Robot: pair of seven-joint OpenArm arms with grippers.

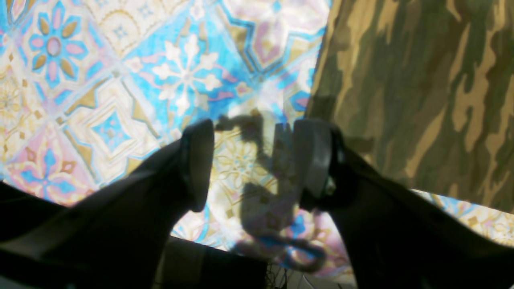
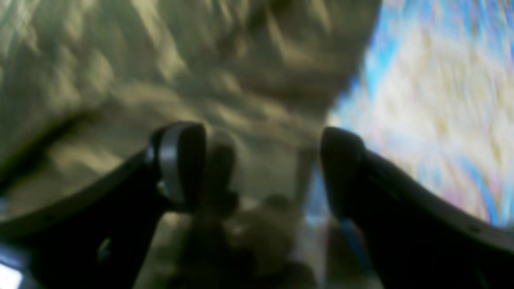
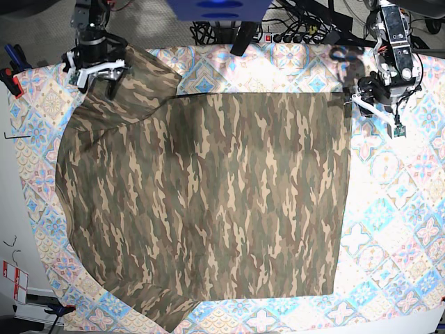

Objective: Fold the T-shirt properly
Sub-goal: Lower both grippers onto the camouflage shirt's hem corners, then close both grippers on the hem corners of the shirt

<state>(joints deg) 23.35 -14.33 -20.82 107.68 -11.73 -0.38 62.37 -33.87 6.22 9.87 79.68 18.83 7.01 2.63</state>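
Observation:
The camouflage T-shirt (image 3: pixel 208 202) lies spread flat on the tile-patterned cloth (image 3: pixel 396 209), with a straight edge on the right and a sleeve reaching to the top left. My left gripper (image 3: pixel 377 111) is open and empty just off the shirt's top right corner. In the left wrist view it (image 1: pixel 255 164) hovers over the tile cloth (image 1: pixel 120 80), with the shirt's edge (image 1: pixel 421 100) just to its right. My right gripper (image 3: pixel 96 75) is open above the top left sleeve. In the blurred right wrist view it (image 2: pixel 261 168) is open over camouflage fabric (image 2: pixel 160 72).
The patterned cloth (image 2: pixel 433 100) covers the table around the shirt. Cables and equipment (image 3: pixel 299 28) lie along the back edge. A red clamp (image 3: pixel 10 80) sits at the far left, and another clamp (image 3: pixel 59 309) is at the bottom left corner.

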